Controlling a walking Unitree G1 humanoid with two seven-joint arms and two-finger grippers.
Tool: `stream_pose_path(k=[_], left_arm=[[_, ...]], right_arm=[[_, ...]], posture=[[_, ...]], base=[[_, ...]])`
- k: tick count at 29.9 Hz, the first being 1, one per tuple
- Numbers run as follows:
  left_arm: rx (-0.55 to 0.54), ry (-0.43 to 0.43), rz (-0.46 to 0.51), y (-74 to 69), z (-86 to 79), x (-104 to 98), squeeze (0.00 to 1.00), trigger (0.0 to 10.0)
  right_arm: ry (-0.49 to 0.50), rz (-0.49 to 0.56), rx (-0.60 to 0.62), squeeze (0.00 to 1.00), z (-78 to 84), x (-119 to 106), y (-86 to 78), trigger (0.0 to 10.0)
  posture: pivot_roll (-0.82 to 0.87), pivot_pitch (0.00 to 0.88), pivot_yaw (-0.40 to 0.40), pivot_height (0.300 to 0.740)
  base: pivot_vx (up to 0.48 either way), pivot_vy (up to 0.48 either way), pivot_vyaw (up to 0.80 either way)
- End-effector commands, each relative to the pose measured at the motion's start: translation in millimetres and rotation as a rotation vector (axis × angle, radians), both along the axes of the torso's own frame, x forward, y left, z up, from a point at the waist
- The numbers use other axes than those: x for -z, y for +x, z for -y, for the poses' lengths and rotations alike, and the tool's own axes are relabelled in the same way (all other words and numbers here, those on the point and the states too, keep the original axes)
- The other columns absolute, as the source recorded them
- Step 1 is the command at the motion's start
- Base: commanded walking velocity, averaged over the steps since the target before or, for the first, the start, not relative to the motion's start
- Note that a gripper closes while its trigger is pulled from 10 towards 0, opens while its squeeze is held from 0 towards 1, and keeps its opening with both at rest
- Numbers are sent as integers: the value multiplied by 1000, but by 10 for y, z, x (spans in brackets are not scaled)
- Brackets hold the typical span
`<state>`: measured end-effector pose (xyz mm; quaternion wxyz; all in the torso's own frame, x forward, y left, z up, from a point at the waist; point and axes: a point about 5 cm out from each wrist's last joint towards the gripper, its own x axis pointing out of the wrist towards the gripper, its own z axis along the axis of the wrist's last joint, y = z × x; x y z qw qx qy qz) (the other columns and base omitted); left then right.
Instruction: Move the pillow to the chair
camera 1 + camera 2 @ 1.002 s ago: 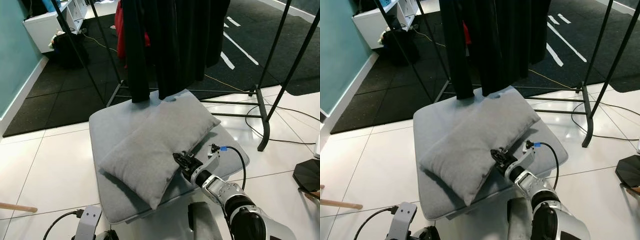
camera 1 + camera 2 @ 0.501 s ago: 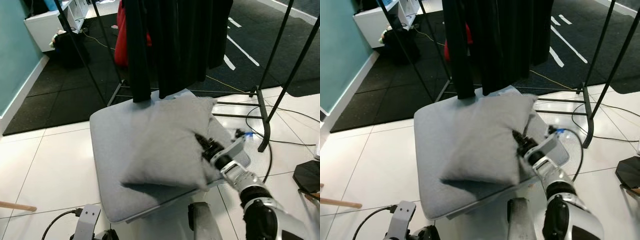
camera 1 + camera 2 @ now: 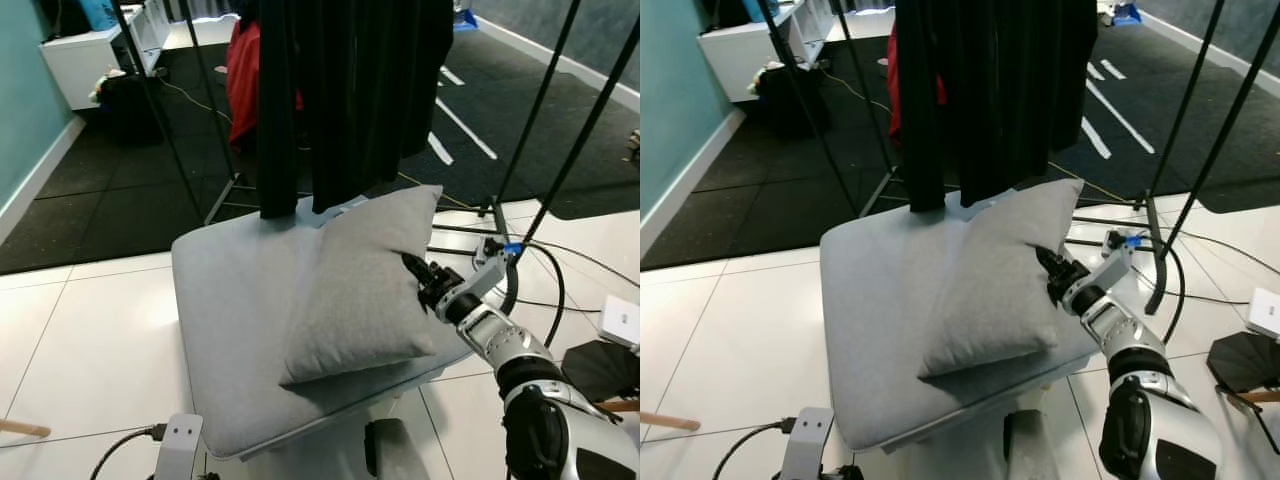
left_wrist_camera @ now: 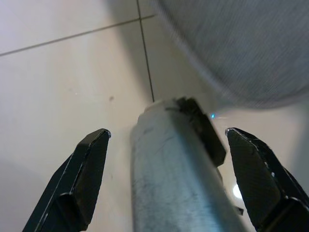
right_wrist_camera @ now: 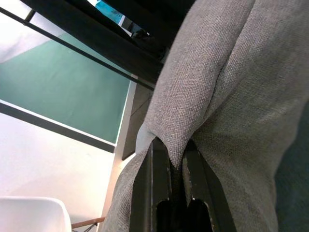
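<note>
Nearest, the left gripper (image 4: 164, 179) hangs low over the white floor (image 4: 58, 92), jaws wide and holding nothing. Farther out, the right gripper (image 3: 418, 275) is pinched tight on a fold of the pillow (image 3: 365, 290) at its right edge; the right wrist view shows grey cloth bunched between the narrow jaws. A second ago the pillow lay flat and slantwise on the grey seat pad (image 3: 225, 300). Now it is tipped up on its lower edge, leaning right, still touching the pad. So the lift has begun, though the carrying is yet to do. Behind hang dark clothes (image 3: 350, 90) on a rack.
</note>
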<state>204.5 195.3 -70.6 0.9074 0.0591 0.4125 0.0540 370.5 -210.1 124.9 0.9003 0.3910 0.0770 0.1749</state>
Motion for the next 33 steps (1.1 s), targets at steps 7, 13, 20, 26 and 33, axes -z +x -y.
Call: stream_pose_path(k=[7,13,20,26,33], left_arm=[[-42,11,-17,-18,23,19,0,10000],[-47,14,-33,-29,14,27,0,10000],[-54,17,-20,-26,8,22,0,10000],[-49,24,-18,-29,15,23,0,10000],[-46,27,-14,-25,24,21,0,10000]], right_arm=[[-34,69,-17,0,-60,-196,98,0],[-35,66,-19,0,-67,-184,95,0],[-38,62,-17,0,-60,-168,88,0],[-46,52,-16,0,-46,-128,70,0],[-67,15,4,0,-23,-37,37,0]], posture=[[-238,31,7,626],[-238,31,10,660],[-239,32,11,690],[-238,37,7,720],[-236,36,5,740]], base=[[0,0,0],[-320,0,0],[-189,0,0],[0,0,0],[0,0,0]])
